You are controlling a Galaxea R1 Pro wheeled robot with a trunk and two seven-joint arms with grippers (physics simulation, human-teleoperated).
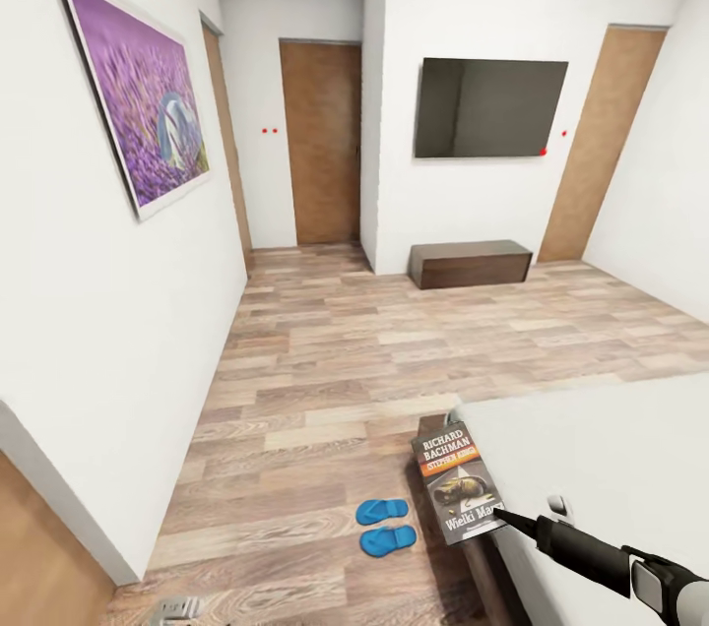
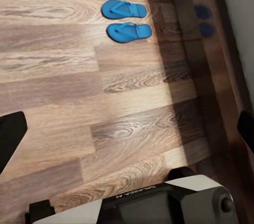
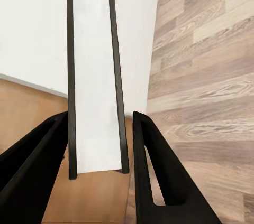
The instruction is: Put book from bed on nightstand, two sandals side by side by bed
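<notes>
The book (image 1: 457, 481), a dark paperback with white "Richard Bachman" text, hangs above the near corner of the bed (image 1: 611, 449). My right gripper (image 1: 497, 513) is shut on its lower edge. In the right wrist view the book (image 3: 95, 76) shows edge-on, white pages between dark covers, with the right gripper (image 3: 100, 115) closed around it. The two sandals (image 1: 382, 510) (image 1: 388, 539), bright blue, lie side by side on the floor beside the bed. They also appear as sandals (image 2: 124, 8) (image 2: 129, 31) beyond my left gripper (image 2: 127, 131), which is open over bare floor. The nightstand is out of view.
A long dark bench-like cabinet (image 1: 470, 264) stands under a wall television (image 1: 489, 107) across the room. Brown doors (image 1: 320, 144) (image 1: 601, 144) are shut. A white wall with a purple painting (image 1: 138, 94) runs close on the left. The dark bed frame (image 2: 211, 76) borders the plank floor.
</notes>
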